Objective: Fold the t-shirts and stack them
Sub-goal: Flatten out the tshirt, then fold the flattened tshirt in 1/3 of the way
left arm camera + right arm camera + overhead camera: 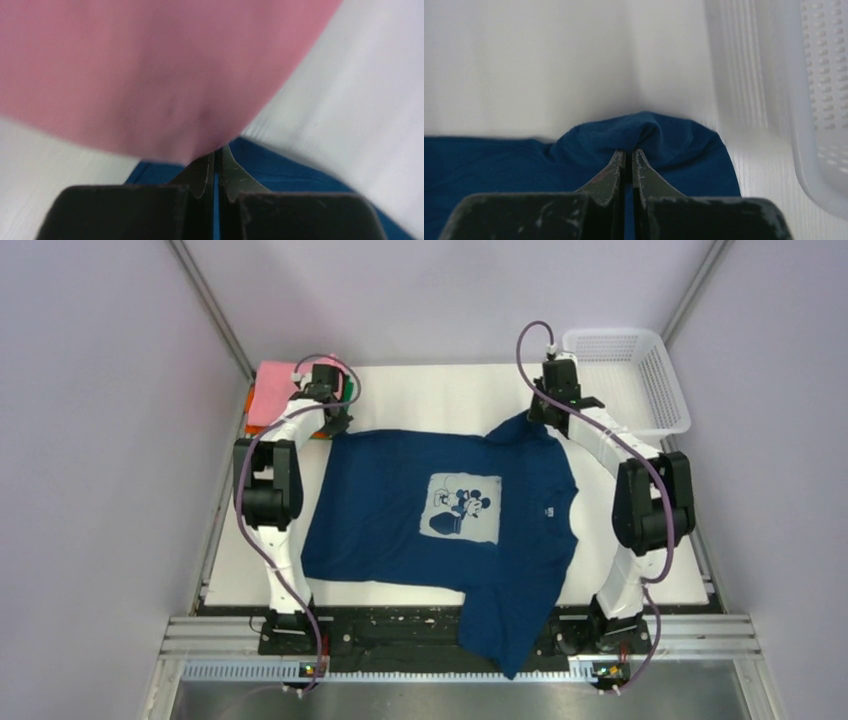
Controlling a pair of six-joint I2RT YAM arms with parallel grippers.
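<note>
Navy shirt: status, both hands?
Left hand shut on navy shirt hem corner. Right hand shut on its far sleeve. Pink shirt right beside left hand.

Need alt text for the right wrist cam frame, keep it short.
The right gripper, jaws closed, pinches a bunched-up fold of the navy t-shirt, which lies on a white table. A white mesh basket stands along the right edge of the view.

Directly ahead of the left gripper (216,150), the pink folded shirt (150,70) blocks passage, close against the fingertips. White table (360,100) lies open ahead to its right. Ahead of the right gripper (628,151), past the bunched navy t-shirt (674,137), the table is open. The mesh basket (819,125) walls its right side.
</note>
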